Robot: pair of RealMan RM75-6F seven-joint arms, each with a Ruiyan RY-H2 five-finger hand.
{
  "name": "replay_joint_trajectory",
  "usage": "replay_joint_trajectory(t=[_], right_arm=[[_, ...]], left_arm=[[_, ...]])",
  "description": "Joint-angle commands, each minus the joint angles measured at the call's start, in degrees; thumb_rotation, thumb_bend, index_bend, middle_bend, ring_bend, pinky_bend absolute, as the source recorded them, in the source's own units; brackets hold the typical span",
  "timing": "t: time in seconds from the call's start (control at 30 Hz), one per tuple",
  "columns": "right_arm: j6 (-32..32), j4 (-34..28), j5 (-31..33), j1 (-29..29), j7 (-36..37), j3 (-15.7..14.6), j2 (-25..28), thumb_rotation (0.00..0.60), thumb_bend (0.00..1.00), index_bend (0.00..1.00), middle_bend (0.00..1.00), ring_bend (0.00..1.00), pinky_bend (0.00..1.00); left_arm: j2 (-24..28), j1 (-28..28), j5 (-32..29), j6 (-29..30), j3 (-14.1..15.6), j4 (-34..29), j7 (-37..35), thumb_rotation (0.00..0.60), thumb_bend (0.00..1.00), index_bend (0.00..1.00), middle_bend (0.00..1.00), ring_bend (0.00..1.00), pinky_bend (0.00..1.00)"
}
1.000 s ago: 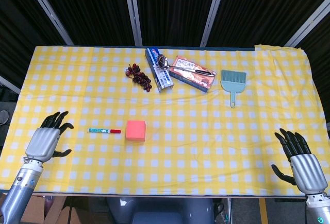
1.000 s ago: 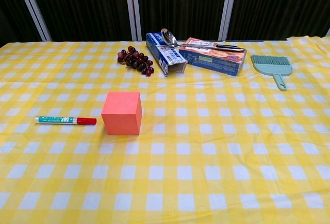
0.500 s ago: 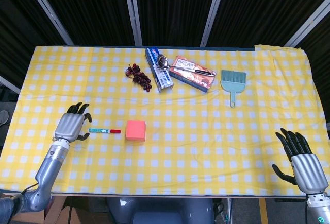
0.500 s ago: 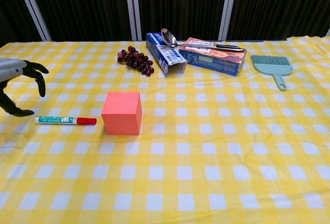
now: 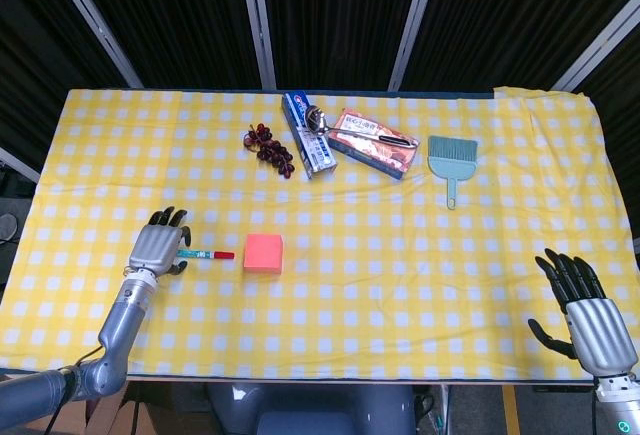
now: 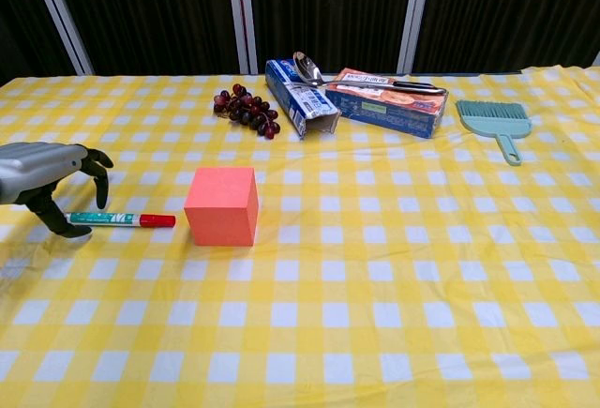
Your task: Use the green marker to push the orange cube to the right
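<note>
Fingers of my left hand (image 6: 42,178) curve apart over the tail of the one green marker with a red cap (image 6: 120,219), gripping nothing. I see that marker lying flat on the yellow-checked bench (image 6: 375,286), cap just left of the single orange cube (image 6: 222,205). My right hand (image 5: 590,320) sits spread and empty at the near right edge. Beyond lie one grape bunch (image 6: 246,110), two boxes, one spoon, one teal brush (image 6: 495,120).

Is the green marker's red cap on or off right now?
On. The green marker lies flat on the tablecloth, its red cap fitted on the end that points toward the orange cube.
</note>
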Motion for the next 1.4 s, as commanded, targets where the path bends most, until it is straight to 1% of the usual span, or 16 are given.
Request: replay_joint_trajectory(t=[0.03, 0.3, 0.47, 0.63, 0.83, 1.1, 1.4], right_arm=[[0.0, 0.0, 0.0, 0.0, 0.0, 0.0, 0.0, 0.6, 0.34, 0.0, 0.0, 0.0, 0.04], [0.0, -0.1, 0.0, 0.0, 0.1, 0.0, 0.1, 0.6, 0.34, 0.0, 0.0, 0.0, 0.04], [0.0, -0.1, 0.1, 0.0, 0.3, 0.0, 0.1, 0.6, 0.34, 0.0, 0.0, 0.0, 0.05], [0.0, -0.2, 0.1, 0.0, 0.5, -0.1, 0.2, 0.6, 0.34, 0.0, 0.0, 0.0, 0.05], [-0.1, -0.2, 0.1, 0.0, 0.4, -0.1, 0.2, 0.6, 0.34, 0.0, 0.0, 0.0, 0.05], [-0.1, -0.2, 0.1, 0.0, 0.4, 0.0, 0.1, 0.6, 0.34, 0.0, 0.0, 0.0, 0.05], [-0.1, -0.3, 0.1, 0.0, 0.9, -0.1, 0.3, 0.6, 0.34, 0.0, 0.0, 0.0, 0.04]], left_arm=[[-0.7, -0.4, -0.1, 0.1, 0.2, 0.6, 0.1, 0.6, 0.33, 0.46, 0.09, 0.0, 0.1], [-2.2, -1.3, -0.7, 0.0, 0.5, 2.2, -0.1, 0.6, 0.35, 0.47, 0.09, 0.0, 0.1], [-2.7, -1.6, -1.1, 0.1, 0.5, 2.5, -0.3, 0.6, 0.4, 0.52, 0.1, 0.0, 0.1], [-2.4, -1.5, -1.0, 0.6, 1.0, 2.0, -0.5, 0.6, 0.45, 0.55, 0.1, 0.0, 0.1], [-1.7, -1.3, -1.2, 1.3, 0.9, 1.1, -1.1, 0.6, 0.46, 0.56, 0.1, 0.0, 0.1], [-1.5, -2.1, -5.2, 2.3, -0.4, -1.8, 0.6, 0.6, 0.46, 0.57, 0.11, 0.0, 0.1], [-4.3, -4.6, -8.5, 3.3, -1.5, -2.2, 4.1, 0.6, 0.47, 0.57, 0.11, 0.0, 0.1]])
